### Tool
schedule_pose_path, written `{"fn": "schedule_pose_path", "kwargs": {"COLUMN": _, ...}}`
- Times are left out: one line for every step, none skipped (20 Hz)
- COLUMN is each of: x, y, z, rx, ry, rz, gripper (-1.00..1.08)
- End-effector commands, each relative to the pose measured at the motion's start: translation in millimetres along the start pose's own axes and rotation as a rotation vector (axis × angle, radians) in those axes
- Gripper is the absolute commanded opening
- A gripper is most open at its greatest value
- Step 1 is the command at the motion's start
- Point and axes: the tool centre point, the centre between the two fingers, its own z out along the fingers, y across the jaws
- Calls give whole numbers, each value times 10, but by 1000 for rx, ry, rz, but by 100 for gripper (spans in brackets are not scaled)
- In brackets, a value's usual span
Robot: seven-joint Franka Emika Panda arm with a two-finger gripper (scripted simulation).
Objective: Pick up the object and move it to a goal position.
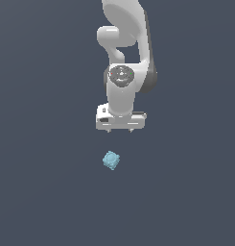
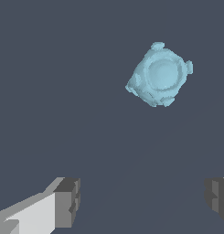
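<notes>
We're on approach; gripper (image 1: pixel 120 130) jaws spread apart, nothing held; object (image 1: pixel 111 160) sits apart; next we'd centre over it, drop, then close.

Matt lumpy block (image 2: pixel 161 75) (glossy white arm (image 1: pixel 126 57))

Exterior view faces the arm; wrist view looks closely down on floor.

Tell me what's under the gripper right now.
Only bare dark floor shows between the open gripper fingers. The light-blue block lies apart, ahead of them, untouched. Its underside is hidden.
</notes>
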Motion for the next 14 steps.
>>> {"fn": "schedule_pose_path", "kwargs": {"x": 0, "y": 0, "z": 0, "rx": 0, "ry": 0, "rz": 0, "gripper": 100}}
{"fn": "schedule_pose_path", "kwargs": {"x": 2, "y": -3, "z": -2, "rx": 0, "ry": 1, "rz": 0, "gripper": 100}}
{"fn": "schedule_pose_path", "kwargs": {"x": 9, "y": -11, "z": -10, "rx": 1, "ry": 2, "rz": -1, "gripper": 100}}
{"fn": "schedule_pose_path", "kwargs": {"x": 19, "y": -24, "z": -21, "rx": 3, "ry": 5, "rz": -3, "gripper": 100}}
{"fn": "schedule_pose_path", "kwargs": {"x": 33, "y": -44, "z": -37, "rx": 5, "ry": 9, "rz": -5, "gripper": 100}}
{"fn": "schedule_pose_path", "kwargs": {"x": 51, "y": -69, "z": -59, "rx": 9, "ry": 14, "rz": -9, "gripper": 100}}
{"fn": "schedule_pose_path", "kwargs": {"x": 67, "y": -94, "z": -81, "rx": 12, "ry": 19, "rz": -13, "gripper": 100}}
{"fn": "schedule_pose_path", "kwargs": {"x": 78, "y": -115, "z": -99, "rx": 14, "ry": 23, "rz": -17, "gripper": 100}}
{"fn": "schedule_pose_path", "kwargs": {"x": 84, "y": -130, "z": -112, "rx": 16, "ry": 26, "rz": -21, "gripper": 100}}
{"fn": "schedule_pose_path", "kwargs": {"x": 86, "y": -140, "z": -120, "rx": 17, "ry": 27, "rz": -24, "gripper": 100}}
{"fn": "schedule_pose_path", "kwargs": {"x": 85, "y": -144, "z": -123, "rx": 17, "ry": 28, "rz": -26, "gripper": 100}}
{"fn": "schedule_pose_path", "kwargs": {"x": 83, "y": -141, "z": -124, "rx": 17, "ry": 28, "rz": -26, "gripper": 100}}
{"fn": "schedule_pose_path", "kwargs": {"x": 83, "y": -139, "z": -120, "rx": 16, "ry": 27, "rz": -25, "gripper": 100}}
{"fn": "schedule_pose_path", "kwargs": {"x": 86, "y": -134, "z": -115, "rx": 16, "ry": 27, "rz": -22, "gripper": 100}}
